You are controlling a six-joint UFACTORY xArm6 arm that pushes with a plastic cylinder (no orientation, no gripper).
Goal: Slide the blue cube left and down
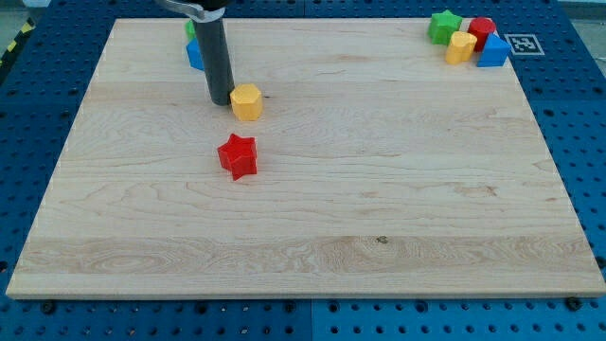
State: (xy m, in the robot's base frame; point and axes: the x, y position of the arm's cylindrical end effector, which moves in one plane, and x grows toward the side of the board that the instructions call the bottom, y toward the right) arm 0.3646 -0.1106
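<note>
The blue cube (194, 55) sits near the view's top left, mostly hidden behind my dark rod, with a green block (190, 29) just above it, also partly hidden. My tip (220, 101) rests on the board just below and right of the blue cube, touching or nearly touching the left side of a yellow hexagonal block (246, 101). A red star block (238, 156) lies below the yellow one.
At the view's top right is a cluster: a green block (444, 26), a yellow block (461, 46), a red block (483, 31) and a blue block (493, 52). The wooden board (379, 189) lies on a blue pegboard table; a marker tag (521, 44) sits past the top right corner.
</note>
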